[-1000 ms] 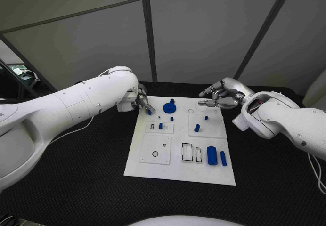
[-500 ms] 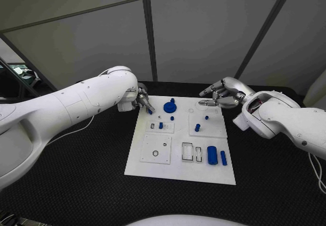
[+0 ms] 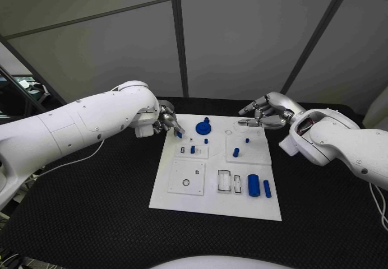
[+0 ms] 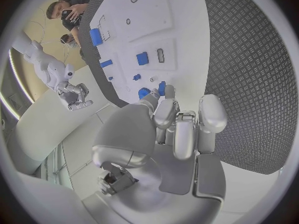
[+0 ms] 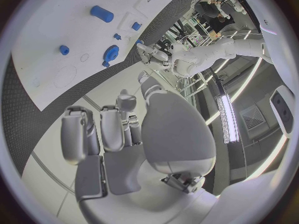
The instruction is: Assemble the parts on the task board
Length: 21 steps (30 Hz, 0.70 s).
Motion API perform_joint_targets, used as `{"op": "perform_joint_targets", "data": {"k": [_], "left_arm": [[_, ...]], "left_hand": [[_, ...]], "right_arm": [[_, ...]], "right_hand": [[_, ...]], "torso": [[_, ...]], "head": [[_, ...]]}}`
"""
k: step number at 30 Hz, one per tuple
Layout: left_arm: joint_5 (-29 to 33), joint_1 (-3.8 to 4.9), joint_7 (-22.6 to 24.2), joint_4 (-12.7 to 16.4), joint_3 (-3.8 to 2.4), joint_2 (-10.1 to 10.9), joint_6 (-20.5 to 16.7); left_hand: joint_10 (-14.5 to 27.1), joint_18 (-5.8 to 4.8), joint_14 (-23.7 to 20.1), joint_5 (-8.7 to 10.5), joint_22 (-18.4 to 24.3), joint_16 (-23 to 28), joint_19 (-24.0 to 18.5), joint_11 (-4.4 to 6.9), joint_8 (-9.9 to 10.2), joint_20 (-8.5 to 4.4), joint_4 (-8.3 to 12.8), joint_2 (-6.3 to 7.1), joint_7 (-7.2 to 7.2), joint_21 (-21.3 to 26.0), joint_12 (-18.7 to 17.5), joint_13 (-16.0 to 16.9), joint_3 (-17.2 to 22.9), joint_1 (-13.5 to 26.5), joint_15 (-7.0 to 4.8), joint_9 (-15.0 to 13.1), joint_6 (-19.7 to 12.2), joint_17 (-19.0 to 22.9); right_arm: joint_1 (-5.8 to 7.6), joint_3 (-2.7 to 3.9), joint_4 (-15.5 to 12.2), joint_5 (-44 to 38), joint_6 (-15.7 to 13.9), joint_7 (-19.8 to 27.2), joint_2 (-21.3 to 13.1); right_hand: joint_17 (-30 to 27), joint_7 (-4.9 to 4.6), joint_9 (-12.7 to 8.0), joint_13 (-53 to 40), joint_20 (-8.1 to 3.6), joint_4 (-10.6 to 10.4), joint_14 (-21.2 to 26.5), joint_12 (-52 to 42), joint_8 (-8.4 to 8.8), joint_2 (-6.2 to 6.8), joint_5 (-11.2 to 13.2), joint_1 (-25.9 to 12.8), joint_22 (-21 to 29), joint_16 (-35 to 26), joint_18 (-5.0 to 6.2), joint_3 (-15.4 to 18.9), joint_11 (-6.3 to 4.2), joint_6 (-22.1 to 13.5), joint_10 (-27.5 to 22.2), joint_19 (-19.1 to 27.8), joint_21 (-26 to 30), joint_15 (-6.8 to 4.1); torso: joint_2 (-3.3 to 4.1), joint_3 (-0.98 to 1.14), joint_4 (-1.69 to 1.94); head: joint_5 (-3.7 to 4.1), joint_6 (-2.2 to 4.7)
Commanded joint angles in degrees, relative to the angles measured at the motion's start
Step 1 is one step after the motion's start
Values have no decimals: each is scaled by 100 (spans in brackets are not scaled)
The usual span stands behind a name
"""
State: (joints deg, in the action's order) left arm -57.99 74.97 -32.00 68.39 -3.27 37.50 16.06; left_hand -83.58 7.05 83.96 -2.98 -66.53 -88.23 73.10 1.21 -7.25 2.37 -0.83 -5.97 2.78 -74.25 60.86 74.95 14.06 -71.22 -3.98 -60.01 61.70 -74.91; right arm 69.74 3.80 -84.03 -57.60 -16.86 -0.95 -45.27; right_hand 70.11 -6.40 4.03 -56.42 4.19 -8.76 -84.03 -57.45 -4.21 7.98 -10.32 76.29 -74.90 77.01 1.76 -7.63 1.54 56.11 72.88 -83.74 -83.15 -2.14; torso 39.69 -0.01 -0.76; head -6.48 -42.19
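Board (image 3: 217,204) sits flat mid-table, white rectangular plate, black mat (image 3: 97,213) showing on all sides; widest free strips are the near edge and both flanks.

Left hand (image 3: 168,120) is at the board's far-left corner, fingers curled in around a small blue peg (image 3: 178,133); the wrist view shows blue (image 4: 161,88) at the fingertips. Looks like it grips it.

Right hand (image 3: 263,114) hovers over the far-right corner, fingers bent but apart, nothing in them.

Parts on board: blue round knob (image 3: 202,128) far centre, just beside the left hand; short peg (image 3: 235,152) upright in the right panel; small peg (image 3: 192,149) in the left panel; thick cylinder (image 3: 253,184) and thin bar (image 3: 267,188) lying side by side near the right edge. Two rectangular slots (image 3: 223,180) beside them, a round hole (image 3: 186,182) in the near-left panel.

Mat is textured, diamond-pattern. Grey partition panels (image 3: 234,45) behind the table.
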Motion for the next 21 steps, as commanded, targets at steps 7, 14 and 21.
{"op": "perform_joint_targets", "data": {"k": [7,14,21], "left_arm": [[-138,-139,-125,759,6,443,-464],[-400,-281,-108,983,9,547,-524],[-560,-379,-48,1096,10,569,-606]], "left_hand": [[-88,-144,560,-1,-33,-41,66,23,-46,-18,795,44,-27,-26,59,591,883,112,-45,-67,14,-1363],[-91,-145,562,-4,-39,-46,72,26,-54,-21,825,68,-29,-27,59,592,945,134,-47,-91,19,-1368],[-98,-149,564,-6,-55,-52,85,28,-62,-23,847,85,-31,-35,74,598,993,151,-49,-109,26,-1375]], "right_arm": [[10,4,9,-10,34,55,-10],[9,3,14,-10,40,59,-7],[9,3,18,-10,43,63,-6]], "right_hand": [[7,0,-8,4,-47,26,-154,-6,28,-1,-38,-48,-444,-24,84,6,1,46,42,-2,22,-56],[7,0,-8,4,-47,26,-154,-6,28,-1,-38,-48,-444,-24,84,6,1,46,42,-2,22,-56],[7,0,-8,4,-47,26,-154,-6,28,-1,-38,-48,-444,-24,84,6,1,46,42,-2,22,-56]], "torso": [[-5,-4,10],[2,-6,4],[6,-3,-2]], "head": [[-14,-14],[-28,-19],[-26,-25]]}}
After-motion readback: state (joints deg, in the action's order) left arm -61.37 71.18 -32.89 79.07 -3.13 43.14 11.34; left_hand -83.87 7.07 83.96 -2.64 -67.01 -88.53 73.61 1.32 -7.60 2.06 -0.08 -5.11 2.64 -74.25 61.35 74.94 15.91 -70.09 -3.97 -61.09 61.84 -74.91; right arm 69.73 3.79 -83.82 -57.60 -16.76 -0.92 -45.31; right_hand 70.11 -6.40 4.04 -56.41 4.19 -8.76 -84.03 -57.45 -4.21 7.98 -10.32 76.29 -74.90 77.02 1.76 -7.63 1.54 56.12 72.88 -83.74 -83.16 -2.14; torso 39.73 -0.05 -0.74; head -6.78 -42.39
